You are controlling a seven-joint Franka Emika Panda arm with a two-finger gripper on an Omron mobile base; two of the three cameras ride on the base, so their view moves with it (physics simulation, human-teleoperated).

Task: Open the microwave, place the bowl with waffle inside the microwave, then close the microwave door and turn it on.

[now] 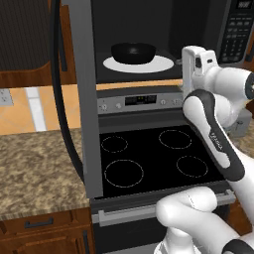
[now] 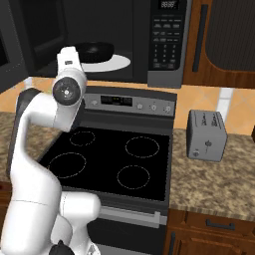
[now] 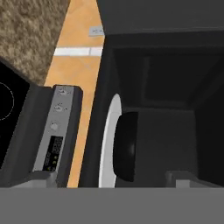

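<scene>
The microwave (image 1: 149,30) stands open above the stove. Its door (image 1: 82,99) is swung out to the left, and its dark bar handle (image 1: 58,89) faces the room. Inside, the black bowl (image 1: 133,52) sits on the white round plate (image 1: 163,63); it also shows as the bowl (image 2: 94,51) and the bowl (image 3: 126,146). The waffle is hidden below the bowl's rim. My gripper (image 3: 114,179) hangs just outside the cavity, right of the bowl and facing it. It is open, with its jaws wide apart and nothing between them.
The microwave's keypad panel (image 2: 167,40) is at the right of the cavity. Below is a black-topped stove (image 1: 154,158) with a control strip (image 2: 129,102). A gray toaster (image 2: 206,135) stands on the granite counter (image 2: 219,184) to the right. More granite counter (image 1: 34,168) lies to the left.
</scene>
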